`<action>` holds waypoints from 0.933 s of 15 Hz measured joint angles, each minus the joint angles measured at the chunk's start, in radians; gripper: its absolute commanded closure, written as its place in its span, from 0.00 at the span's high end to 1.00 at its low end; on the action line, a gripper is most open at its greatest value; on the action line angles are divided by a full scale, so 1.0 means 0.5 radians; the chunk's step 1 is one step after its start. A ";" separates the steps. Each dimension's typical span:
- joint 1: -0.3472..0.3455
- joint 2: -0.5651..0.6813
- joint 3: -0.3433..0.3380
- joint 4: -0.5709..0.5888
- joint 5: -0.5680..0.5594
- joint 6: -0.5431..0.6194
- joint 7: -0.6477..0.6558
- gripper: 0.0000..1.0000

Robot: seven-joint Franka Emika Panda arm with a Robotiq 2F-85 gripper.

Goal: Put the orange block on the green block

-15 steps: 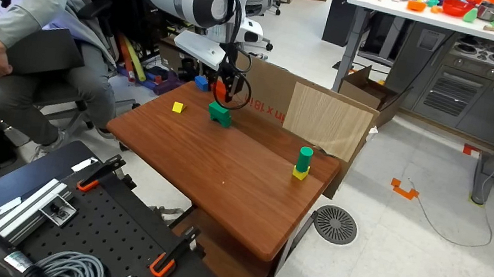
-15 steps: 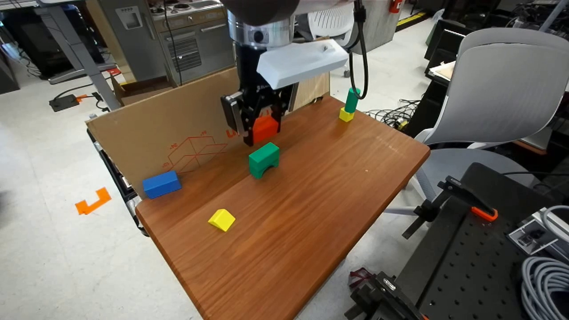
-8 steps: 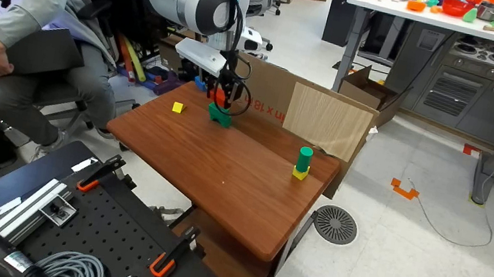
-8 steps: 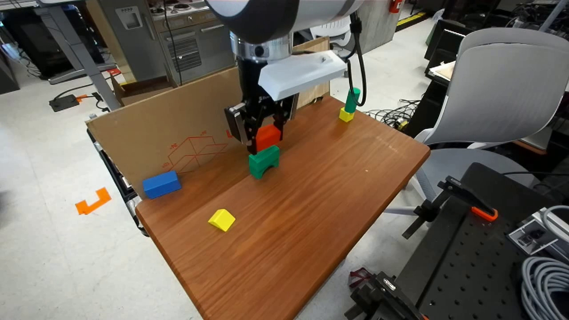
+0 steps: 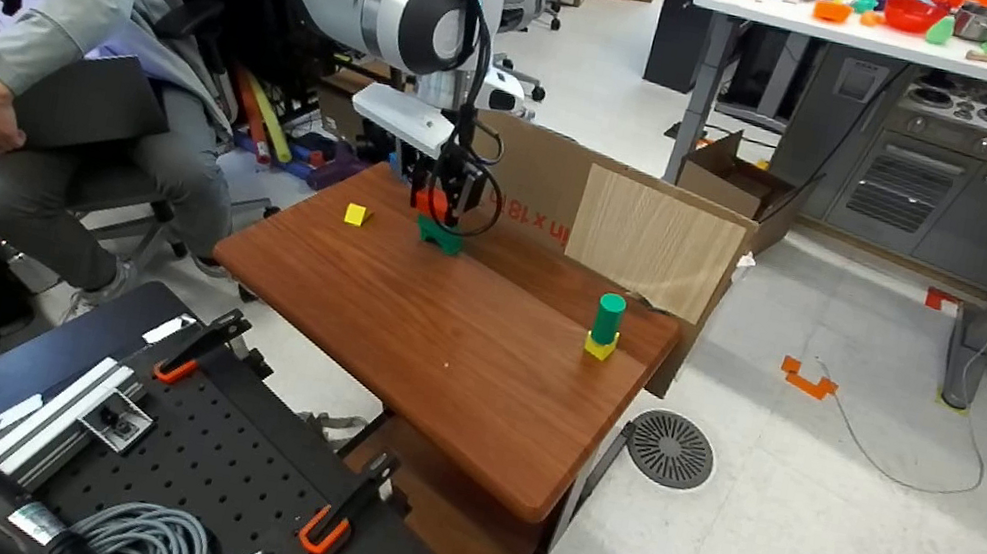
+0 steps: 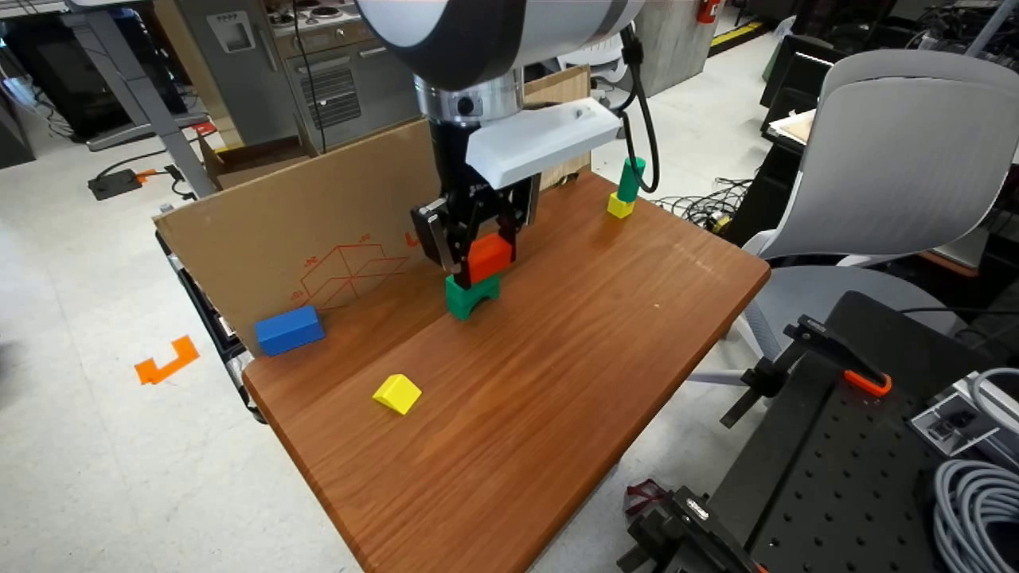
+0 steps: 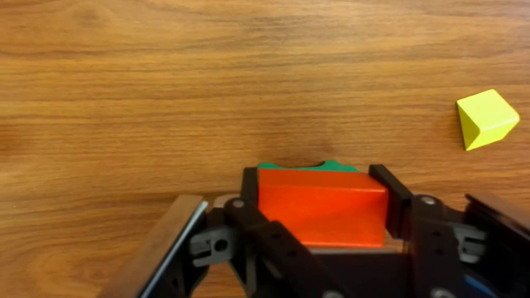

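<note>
The orange block [image 6: 490, 256] is between the fingers of my gripper [image 6: 486, 269], directly over the green block [image 6: 458, 301]. The wrist view shows the gripper [image 7: 314, 178] with a finger against each end of the orange block [image 7: 323, 211]. The green block is low with an arch cut under it, and it stands on the table. Its top is mostly covered by the orange block; only a thin green strip [image 7: 336, 167] shows past it in the wrist view. I cannot tell whether the two blocks touch. Both the orange block [image 5: 431, 203] and the green block [image 5: 440, 235] also show in an exterior view.
A yellow block [image 6: 397, 394] and a blue block [image 6: 289, 329] lie on the table [image 6: 525, 382]. A green cylinder [image 6: 630, 181] stands on a yellow cube [image 6: 620, 206] near the far end. A cardboard panel [image 6: 358, 207] rises along the table's edge behind the gripper.
My gripper has moved down with the orange block in it, closer onto the green block, and slightly sideways. The green block and the other blocks have not moved.
</note>
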 measured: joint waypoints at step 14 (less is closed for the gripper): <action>0.058 0.030 -0.042 0.083 -0.066 -0.062 0.011 0.94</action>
